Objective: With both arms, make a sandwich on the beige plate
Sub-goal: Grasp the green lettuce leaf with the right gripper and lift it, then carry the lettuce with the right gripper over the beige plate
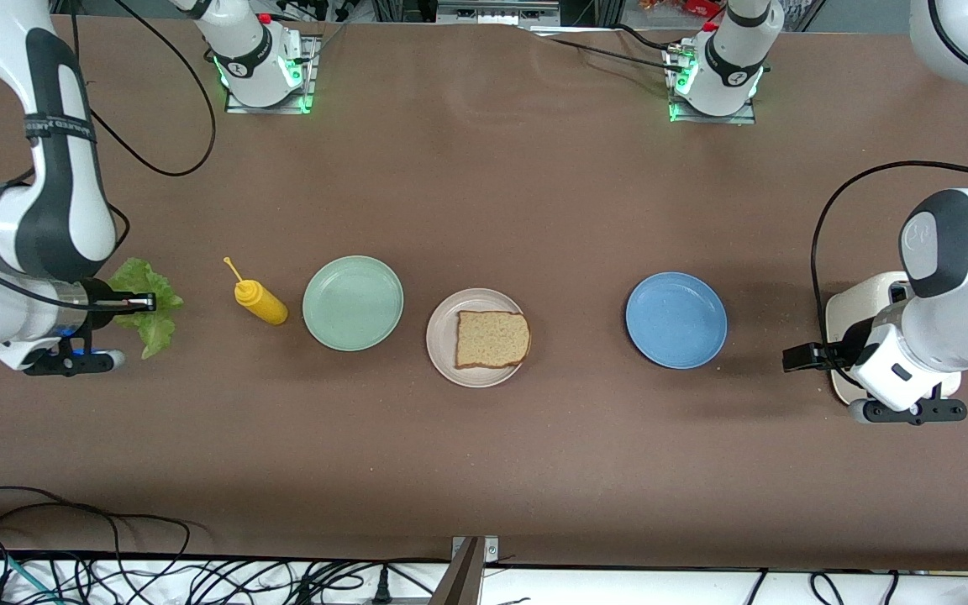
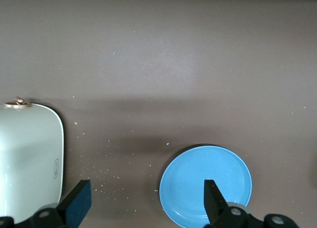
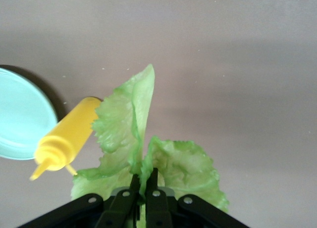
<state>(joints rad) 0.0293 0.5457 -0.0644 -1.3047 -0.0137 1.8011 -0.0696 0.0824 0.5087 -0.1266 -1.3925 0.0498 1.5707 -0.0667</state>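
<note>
A beige plate (image 1: pixel 444 346) in the middle of the table carries one slice of brown bread (image 1: pixel 491 339). At the right arm's end of the table my right gripper (image 1: pixel 144 300) is shut on a crinkled green lettuce leaf (image 1: pixel 153 323); in the right wrist view the leaf (image 3: pixel 124 129) folds up between the fingers of the right gripper (image 3: pixel 144 181). My left gripper (image 1: pixel 797 358) waits open over the table at the left arm's end, beside the blue plate (image 1: pixel 676 320). In the left wrist view the left gripper (image 2: pixel 143 198) has nothing between its fingers.
A yellow squeeze bottle (image 1: pixel 259 300) lies between the lettuce and a mint green plate (image 1: pixel 353 302). A white appliance (image 1: pixel 858 307) sits under the left arm, seen as a pale rounded box (image 2: pixel 27 158) in the left wrist view. Cables run along the table's front edge.
</note>
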